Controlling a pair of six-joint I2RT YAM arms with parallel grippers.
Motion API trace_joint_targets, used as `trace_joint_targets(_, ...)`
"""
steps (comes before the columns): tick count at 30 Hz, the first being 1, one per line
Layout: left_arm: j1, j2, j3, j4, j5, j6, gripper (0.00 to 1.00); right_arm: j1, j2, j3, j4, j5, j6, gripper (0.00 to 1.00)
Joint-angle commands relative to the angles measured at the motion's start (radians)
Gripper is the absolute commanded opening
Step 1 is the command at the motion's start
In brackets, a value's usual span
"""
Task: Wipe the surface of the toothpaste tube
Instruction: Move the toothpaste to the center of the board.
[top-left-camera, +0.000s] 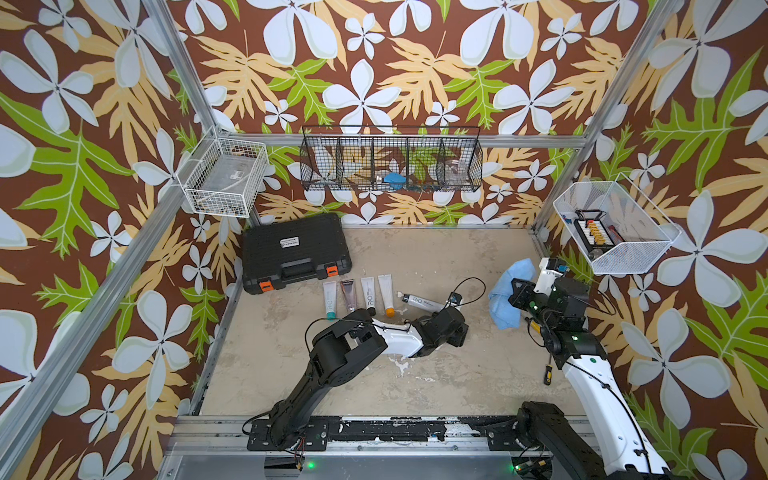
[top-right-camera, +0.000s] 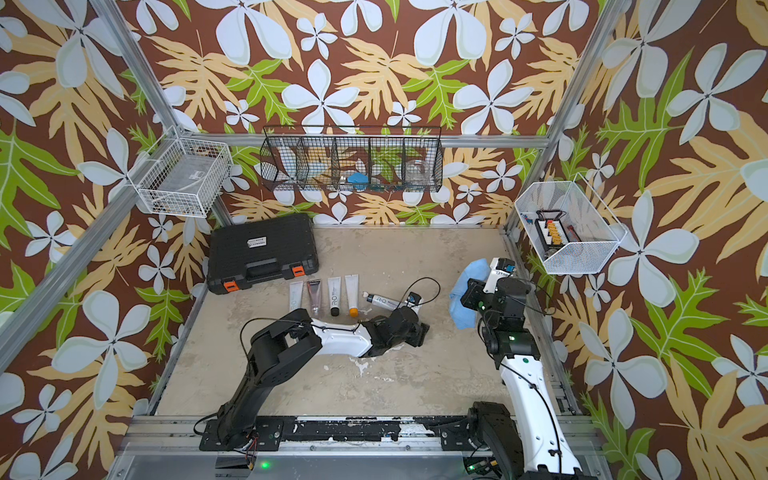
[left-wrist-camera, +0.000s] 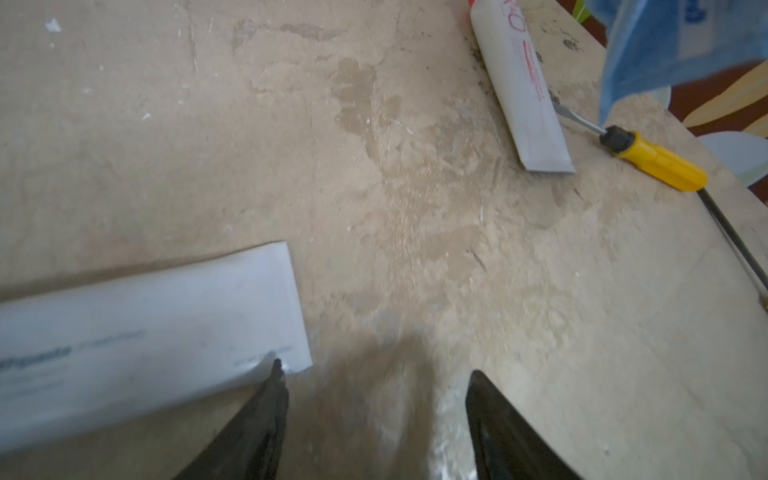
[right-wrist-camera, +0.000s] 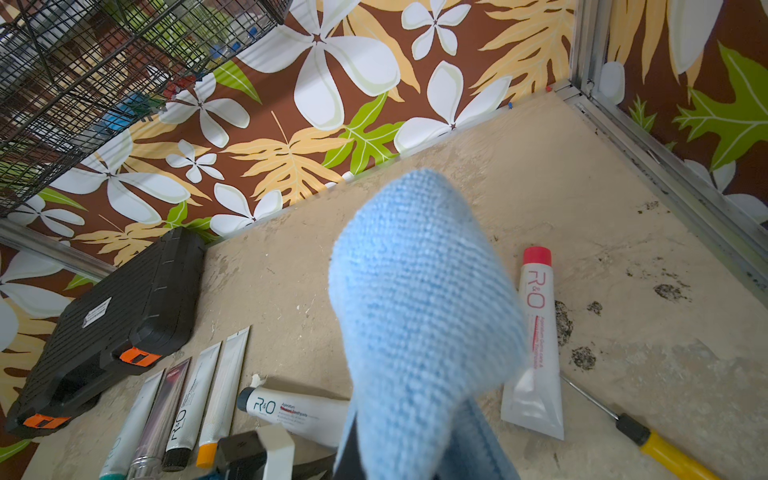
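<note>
A beige desk (top-left-camera: 436, 257), worn and blotched with stains and white flecks, is enclosed by walls (top-left-camera: 374, 62) papered in brown with white flowers and green and tan leaves. Aluminium rails (top-left-camera: 178, 66) are seen at the corners. A black wire basket (top-left-camera: 361, 163) is hung on the back wall at upper centre in both top views, with a white wire basket (top-left-camera: 222, 176) at upper left and another at right.

A black case (top-left-camera: 296, 251) is set at the desk's upper left corner, and four tubes (top-left-camera: 357, 297) are lined up just below it. The toothpaste tube (top-left-camera: 422, 302) is laid flat at mid-desk, just right of that row.

In the left wrist view the left claw (left-wrist-camera: 376, 370) is seen with its jaws apart, one fingertip (left-wrist-camera: 274, 376) touching a corner of the tube's crimped end. The right claw (top-left-camera: 513, 295), at right, is clamped on a blue cloth (top-left-camera: 505, 309), which hangs from it. A red-capped tube (right-wrist-camera: 534, 345) and a screwdriver (right-wrist-camera: 665, 449) are seen beside each other below the cloth.
</note>
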Motion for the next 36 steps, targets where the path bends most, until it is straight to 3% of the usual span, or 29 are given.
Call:
trace_joint_targets(1, 0.024, 0.04, 0.07, -0.119, 0.023, 0.036, 0.69, 0.001, -0.006, 0.002, 0.003, 0.007, -0.013, 0.0)
trace_joint_targets(7, 0.049, -0.019, 0.118, -0.177, 0.062, 0.109, 0.73, 0.0, -0.003, -0.003, 0.007, -0.001, -0.011, 0.0)
trace_joint_targets(16, 0.15, -0.21, 0.003, -0.223, 0.061, 0.218, 0.85, 0.001, 0.011, -0.021, 0.035, -0.04, -0.005, 0.0)
trace_joint_targets(24, 0.269, -0.201, -0.057, -0.242, 0.144, 0.246, 0.87, 0.001, 0.017, -0.02, 0.034, -0.056, -0.012, 0.0)
trace_joint_targets(36, 0.276, -0.187, -0.136, -0.186, 0.251, 0.232, 0.86, 0.001, 0.035, -0.018, 0.034, -0.072, -0.017, 0.0)
